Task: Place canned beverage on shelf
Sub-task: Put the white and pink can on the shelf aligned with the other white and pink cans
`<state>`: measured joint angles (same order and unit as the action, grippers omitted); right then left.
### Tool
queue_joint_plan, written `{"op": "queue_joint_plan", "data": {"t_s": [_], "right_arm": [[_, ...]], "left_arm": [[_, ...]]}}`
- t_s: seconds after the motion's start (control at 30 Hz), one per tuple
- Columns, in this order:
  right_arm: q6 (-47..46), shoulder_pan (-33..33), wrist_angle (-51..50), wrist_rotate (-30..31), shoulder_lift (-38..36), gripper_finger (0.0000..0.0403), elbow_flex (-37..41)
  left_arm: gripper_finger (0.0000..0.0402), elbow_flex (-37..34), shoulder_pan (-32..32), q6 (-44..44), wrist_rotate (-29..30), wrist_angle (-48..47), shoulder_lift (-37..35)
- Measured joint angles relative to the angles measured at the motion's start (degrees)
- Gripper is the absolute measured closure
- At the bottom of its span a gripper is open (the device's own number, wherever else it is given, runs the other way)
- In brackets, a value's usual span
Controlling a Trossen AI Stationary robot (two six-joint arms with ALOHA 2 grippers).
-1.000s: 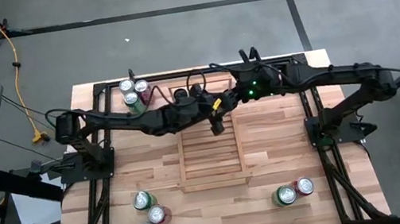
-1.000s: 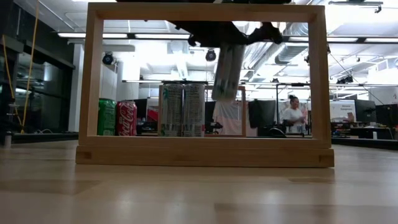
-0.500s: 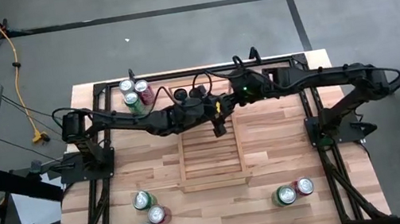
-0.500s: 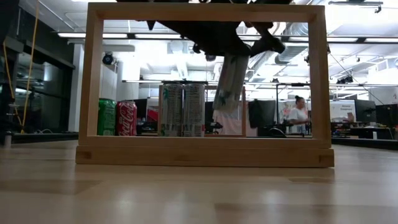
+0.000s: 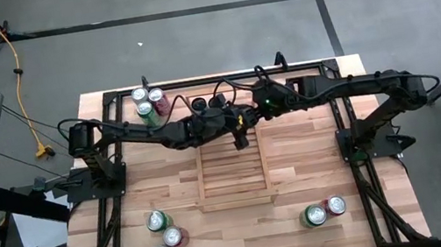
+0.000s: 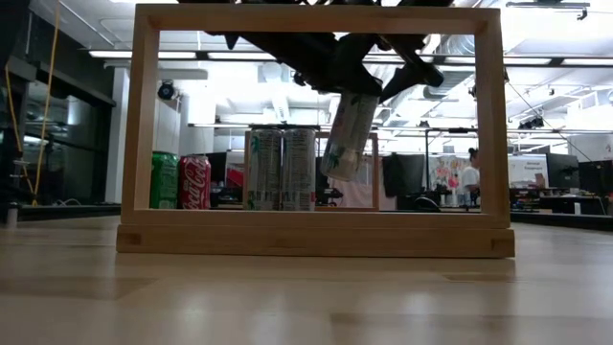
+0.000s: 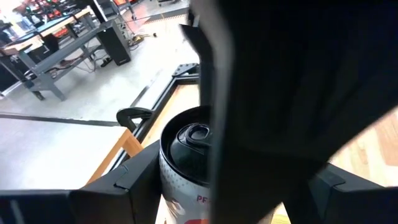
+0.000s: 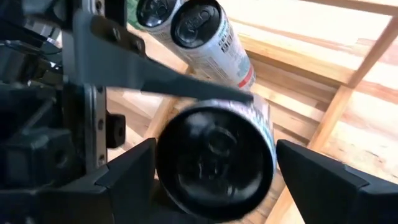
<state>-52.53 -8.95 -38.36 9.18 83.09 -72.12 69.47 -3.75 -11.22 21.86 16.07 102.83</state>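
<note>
A slim silver can (image 6: 347, 134) with a black top (image 8: 214, 155) hangs tilted over the far end of the slatted wooden shelf (image 5: 230, 175). My left gripper (image 5: 236, 130) reaches in from the table's left and is shut on it. My right gripper (image 8: 214, 163) comes from the right, slanting down. It is open, with one finger (image 8: 134, 165) on each side of the can's top end. Two more silver cans (image 6: 263, 168) (image 6: 299, 168) stand upright on the shelf's far end, beside the hanging can. My left gripper pinches the can's side wall (image 7: 171, 177) a little below its top, between its two fingers. Both fingers show; the right arm partly hides one. The fingers come about level from the table's left. The can hangs clear of the shelf, its top leaning toward the table's right.
Three cans (image 5: 146, 102) stand at the table's far left, three more (image 5: 163, 239) at the near left and two (image 5: 323, 210) at the near right. The shelf's near slats lie bare. A person (image 6: 471, 177) stands in the room behind the table.
My right gripper has come down and toward the table's left, tipping further downward, until its fingers flank the can's top. The can, in my left gripper, has sunk a little toward the shelf and tilted further, top toward the right.
</note>
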Motion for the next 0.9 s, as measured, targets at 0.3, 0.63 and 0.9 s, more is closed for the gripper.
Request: {"op": "queue_joint_plan", "data": {"t_s": [0.3, 0.63, 0.9], "right_arm": [[-0.07, 0.07, 0.20, 2.00, 0.07, 0.0136, 0.02], [-0.08, 0.00, 1.27, 2.80, 0.11, 0.0108, 0.17], [-0.46, -0.02, 3.55, 4.08, 0.07, 0.0101, 0.13]], "left_arm": [[0.0164, 0.00, -0.07, 0.04, 0.11, 0.31, 0.00], [0.0164, 0.00, 0.28, 0.23, -0.57, 0.28, -0.11], [0.0164, 0.00, 1.00, 0.50, -4.51, 0.86, -0.11]]}}
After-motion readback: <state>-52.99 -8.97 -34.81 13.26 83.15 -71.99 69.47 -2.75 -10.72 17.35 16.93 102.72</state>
